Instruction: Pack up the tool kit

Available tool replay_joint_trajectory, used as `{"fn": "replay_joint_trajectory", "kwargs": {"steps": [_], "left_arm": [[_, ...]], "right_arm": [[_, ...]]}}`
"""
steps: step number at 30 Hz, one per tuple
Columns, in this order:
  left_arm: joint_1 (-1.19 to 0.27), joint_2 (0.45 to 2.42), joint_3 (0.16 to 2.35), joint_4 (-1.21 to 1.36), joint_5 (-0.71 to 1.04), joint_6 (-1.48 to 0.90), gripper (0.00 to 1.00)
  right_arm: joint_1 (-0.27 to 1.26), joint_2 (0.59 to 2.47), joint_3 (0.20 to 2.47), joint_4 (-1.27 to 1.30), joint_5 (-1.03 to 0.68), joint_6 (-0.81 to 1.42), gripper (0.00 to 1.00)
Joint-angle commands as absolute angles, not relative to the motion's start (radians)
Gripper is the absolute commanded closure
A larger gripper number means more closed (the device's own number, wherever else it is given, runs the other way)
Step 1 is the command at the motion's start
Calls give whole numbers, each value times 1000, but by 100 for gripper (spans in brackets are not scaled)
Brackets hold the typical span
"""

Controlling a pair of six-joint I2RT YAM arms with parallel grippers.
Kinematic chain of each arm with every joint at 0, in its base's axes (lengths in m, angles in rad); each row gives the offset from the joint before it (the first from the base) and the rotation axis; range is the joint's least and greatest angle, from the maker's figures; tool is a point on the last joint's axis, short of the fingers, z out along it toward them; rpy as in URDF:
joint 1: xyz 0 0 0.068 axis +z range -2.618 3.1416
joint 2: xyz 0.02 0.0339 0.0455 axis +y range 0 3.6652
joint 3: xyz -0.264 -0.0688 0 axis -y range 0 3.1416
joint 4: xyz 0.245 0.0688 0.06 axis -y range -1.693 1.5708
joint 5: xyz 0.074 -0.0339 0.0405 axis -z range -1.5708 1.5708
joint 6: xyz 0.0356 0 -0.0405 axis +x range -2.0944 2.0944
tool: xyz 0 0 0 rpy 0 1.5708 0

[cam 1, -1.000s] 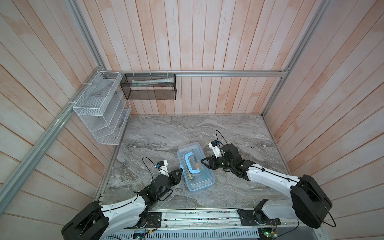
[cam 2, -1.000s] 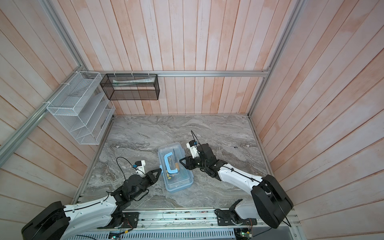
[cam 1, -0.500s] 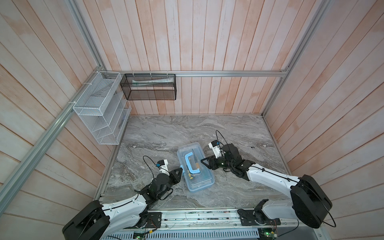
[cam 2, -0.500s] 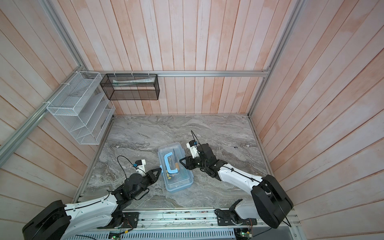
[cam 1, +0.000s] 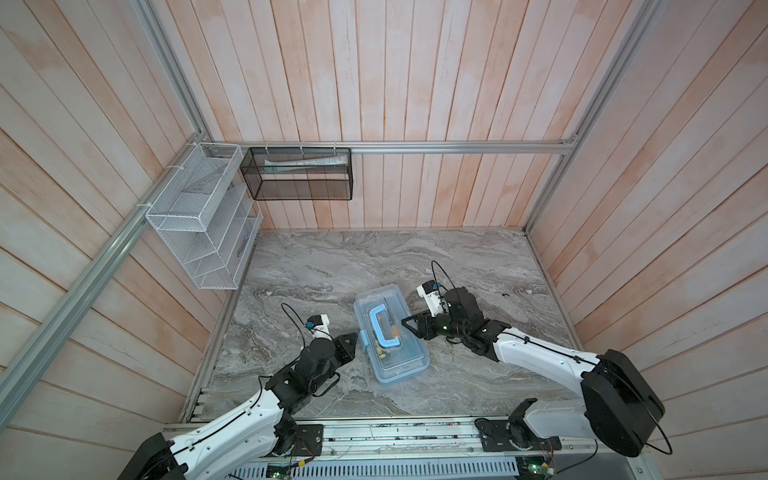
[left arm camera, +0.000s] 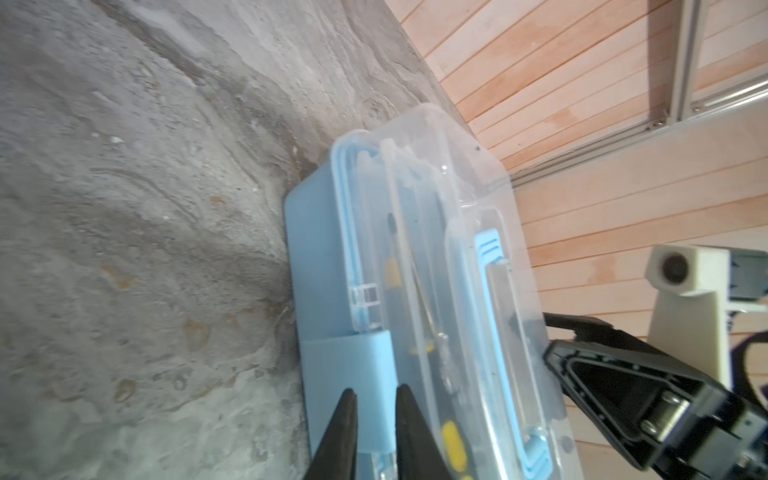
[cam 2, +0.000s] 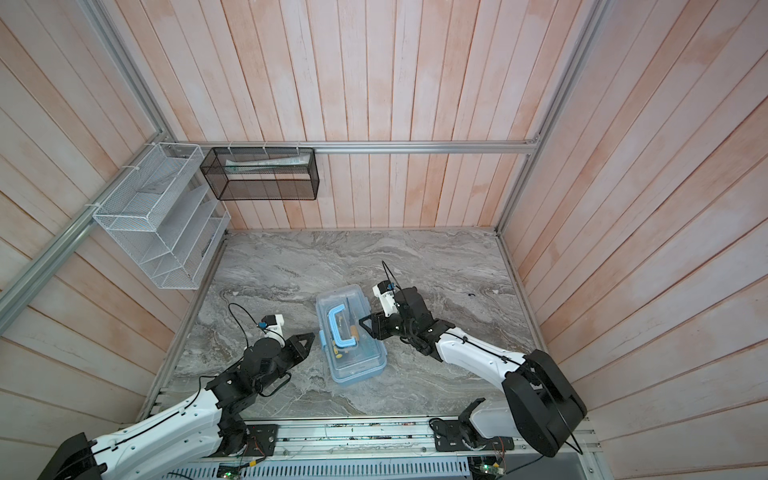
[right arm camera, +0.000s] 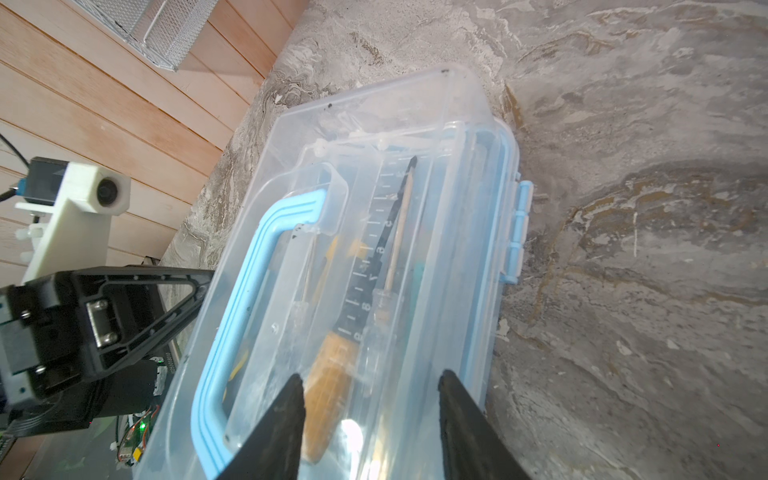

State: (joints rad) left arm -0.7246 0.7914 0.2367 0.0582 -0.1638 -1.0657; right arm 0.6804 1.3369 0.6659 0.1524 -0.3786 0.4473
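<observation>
The tool kit (cam 1: 390, 337) sits centre-low on the bench (cam 1: 332, 266), left pincer (left arm camera: 375, 390) nearly shut and aimed at its latch (left arm camera: 349, 361), right pincer (right arm camera: 371, 374) released over the lid (right arm camera: 374, 108), so a slipping push may skid it away unlatched.

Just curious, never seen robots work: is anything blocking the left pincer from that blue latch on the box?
Nothing visible does. The left pincer, nearly shut, points straight at the light-blue latch on the side of the box. The right pincer hangs open over the lid, on the far side.

Pale plank walls (cam 1: 415, 83), grey marbled tabletop (cam 1: 332, 257), white wire rack (cam 1: 199, 224), black mesh basket (cam 1: 299, 183)
</observation>
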Motion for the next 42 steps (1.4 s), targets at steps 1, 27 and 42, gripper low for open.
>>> {"fn": "replay_joint_trajectory", "kwargs": {"steps": [1, 27, 42], "left_arm": [[-697, 826, 242, -37, -125, -1043, 81], [-700, 1191, 472, 214, 83, -854, 87], [-366, 832, 446, -9, -554, -346, 0]], "right_arm": [[693, 1346, 647, 56, -424, 422, 52], [699, 1385, 620, 124, -457, 459, 52], [273, 1078, 608, 39, 48, 329, 44]]}}
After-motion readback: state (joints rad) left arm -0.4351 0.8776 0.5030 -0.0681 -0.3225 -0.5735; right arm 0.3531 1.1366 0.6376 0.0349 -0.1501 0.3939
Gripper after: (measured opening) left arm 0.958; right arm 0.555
